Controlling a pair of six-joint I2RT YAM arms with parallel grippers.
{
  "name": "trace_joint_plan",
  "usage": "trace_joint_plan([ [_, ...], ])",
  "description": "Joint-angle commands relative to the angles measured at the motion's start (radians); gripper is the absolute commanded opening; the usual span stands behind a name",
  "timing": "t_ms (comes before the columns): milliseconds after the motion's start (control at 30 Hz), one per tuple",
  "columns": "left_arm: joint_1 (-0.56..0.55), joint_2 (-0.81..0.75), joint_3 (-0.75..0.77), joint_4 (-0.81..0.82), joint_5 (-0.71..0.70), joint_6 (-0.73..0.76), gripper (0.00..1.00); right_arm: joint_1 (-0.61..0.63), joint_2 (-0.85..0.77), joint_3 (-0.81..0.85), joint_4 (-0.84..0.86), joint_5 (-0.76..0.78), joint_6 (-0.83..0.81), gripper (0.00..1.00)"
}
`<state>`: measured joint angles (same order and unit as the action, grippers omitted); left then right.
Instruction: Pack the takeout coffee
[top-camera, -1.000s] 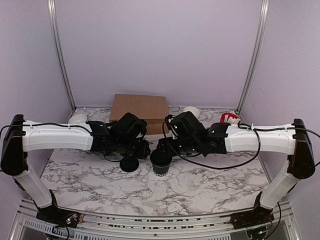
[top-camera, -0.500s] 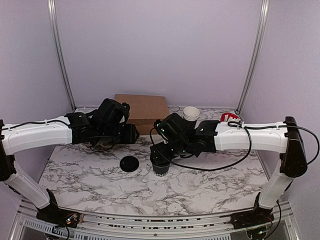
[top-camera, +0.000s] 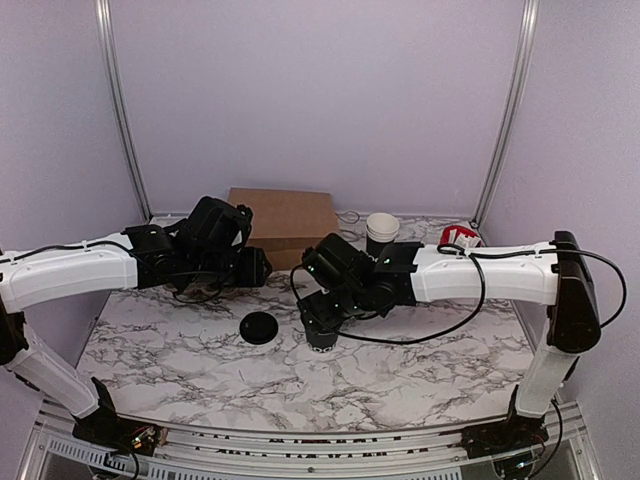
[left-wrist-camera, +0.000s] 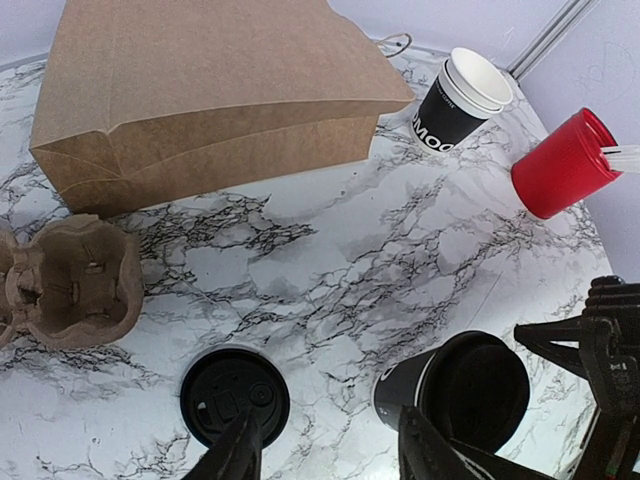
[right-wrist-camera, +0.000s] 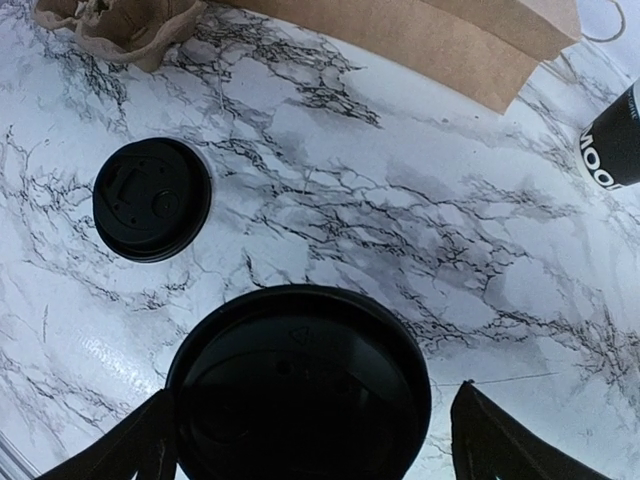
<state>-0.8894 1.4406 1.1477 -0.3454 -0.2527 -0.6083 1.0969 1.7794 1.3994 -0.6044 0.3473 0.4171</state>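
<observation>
Overhead, the left arm reaches in from the left with its forearm nearly level. Its wrist is held up over the back-left part of the worktop, just in front of the brown paper bag. The left jaws are released: the two fingers stand apart with nothing between them, pointing down towards the round black lid, which lies flat and alone on the marble.

The right arm stretches from the right across to the middle, wrist dipped low. The right jaws are spread wide and straddle the small black cup, one finger on each side. A strip of worktop shows between the cup and the other finger, so nothing is grasped.

The cup stands upright near the middle of the worktop, just right of the loose lid and apart from it. Its top looks black from above; whether that is another lid I cannot tell.

A cardboard cup carrier sits by the bag's left front corner. A stack of white-rimmed cups stands at the bag's right end, with a red cylinder beside it.
</observation>
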Motion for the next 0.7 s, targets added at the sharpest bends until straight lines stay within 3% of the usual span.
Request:
trace_joint_plan([
  [0,0.006,-0.013,-0.004,-0.024,0.004,0.014,0.47,0.009,0.027,0.044,-0.022,0.014,-0.001,0.90],
  [367,0.007,-0.005,-0.003,-0.024,0.010,0.015,0.47,0.012,0.040,0.049,-0.020,0.010,0.011,0.74],
  [667,0.007,-0.004,0.001,-0.023,0.014,0.015,0.47,0.011,-0.028,0.036,-0.036,0.058,0.025,0.72],
])
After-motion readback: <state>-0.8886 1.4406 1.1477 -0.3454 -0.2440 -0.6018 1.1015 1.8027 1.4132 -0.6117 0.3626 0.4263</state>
